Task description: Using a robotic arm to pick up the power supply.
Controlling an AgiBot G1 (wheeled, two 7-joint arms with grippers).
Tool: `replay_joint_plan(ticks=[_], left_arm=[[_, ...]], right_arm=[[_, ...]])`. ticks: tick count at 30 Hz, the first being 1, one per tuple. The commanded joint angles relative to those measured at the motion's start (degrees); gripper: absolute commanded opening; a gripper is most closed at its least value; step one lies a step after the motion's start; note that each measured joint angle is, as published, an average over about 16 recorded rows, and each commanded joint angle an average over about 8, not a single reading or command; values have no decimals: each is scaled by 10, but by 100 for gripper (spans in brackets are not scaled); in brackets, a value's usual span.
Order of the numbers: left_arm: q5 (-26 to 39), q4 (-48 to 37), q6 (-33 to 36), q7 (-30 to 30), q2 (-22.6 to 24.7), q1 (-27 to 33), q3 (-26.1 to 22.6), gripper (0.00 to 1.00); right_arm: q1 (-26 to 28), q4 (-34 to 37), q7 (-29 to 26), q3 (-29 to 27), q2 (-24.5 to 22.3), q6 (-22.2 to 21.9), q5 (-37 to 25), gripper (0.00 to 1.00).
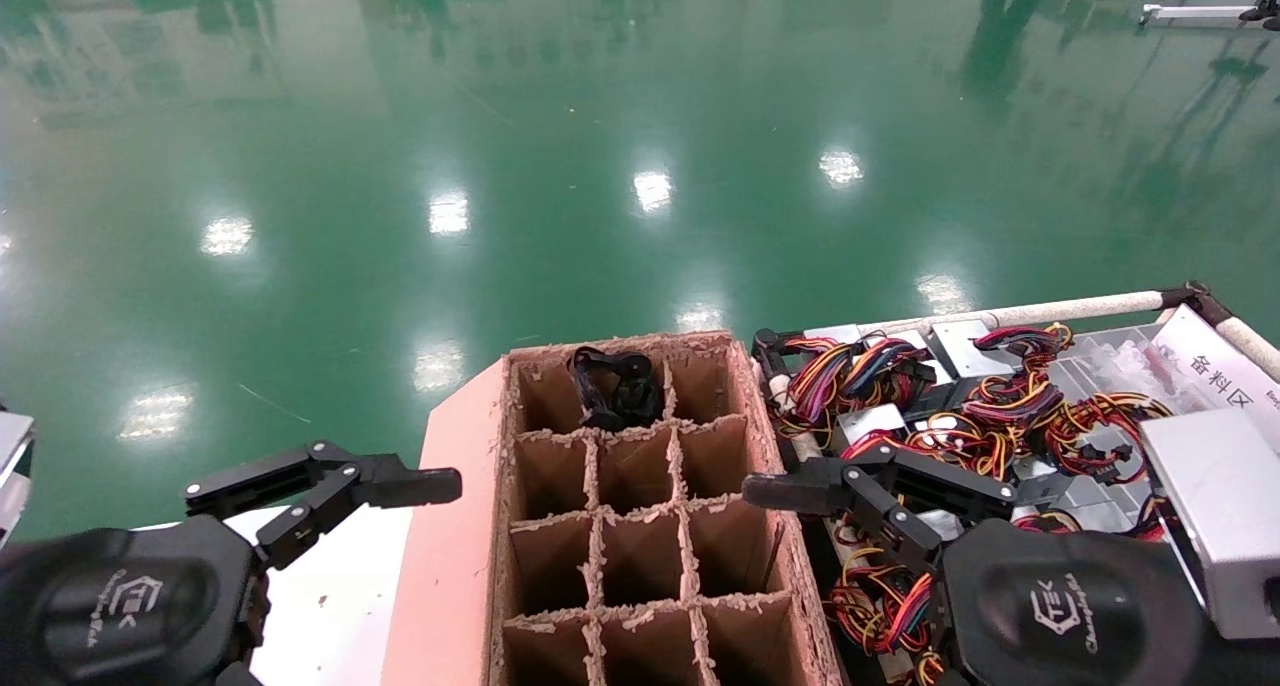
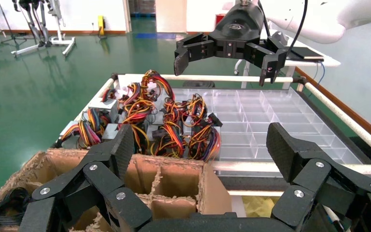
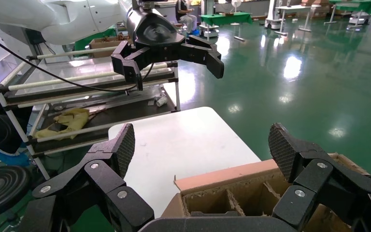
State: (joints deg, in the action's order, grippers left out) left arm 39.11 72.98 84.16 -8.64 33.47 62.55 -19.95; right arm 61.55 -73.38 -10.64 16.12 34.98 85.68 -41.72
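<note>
Silver-grey power supply boxes with red, yellow and black wires [image 1: 1000,416] [image 2: 164,121] lie heaped in a tray on the right. The largest, nearest box [image 1: 1220,516] sits at the tray's right edge. My right gripper [image 1: 880,486] [image 3: 200,145] hangs open above the tray's left part, beside the cardboard box's right wall, holding nothing. The left wrist view shows it high over the wires [image 2: 227,50]. A black cord bundle [image 1: 615,386] [image 2: 5,208] fills one back-row cell of the divided cardboard box [image 1: 760,436]. My left gripper [image 1: 322,486] [image 2: 203,145] is open and empty left of that box.
The cardboard box [image 2: 212,193] [image 3: 232,176] stands on a white table [image 1: 330,586] [image 3: 183,140]. A clear compartment tray [image 2: 270,121] lies beyond the wires. White tube rails [image 1: 1050,309] frame the tray, with a labelled sign [image 1: 1215,376] at its right. Green floor lies beyond.
</note>
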Motion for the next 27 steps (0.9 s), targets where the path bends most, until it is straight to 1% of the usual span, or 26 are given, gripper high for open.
replay_joint_plan(ticks=[1,27], left_arm=[[0,0,0,0,0,0,0,100],[0,0,0,0,0,0,0,100]], right_arm=[[0,0,0,0,0,0,0,100],[0,0,0,0,0,0,0,100]])
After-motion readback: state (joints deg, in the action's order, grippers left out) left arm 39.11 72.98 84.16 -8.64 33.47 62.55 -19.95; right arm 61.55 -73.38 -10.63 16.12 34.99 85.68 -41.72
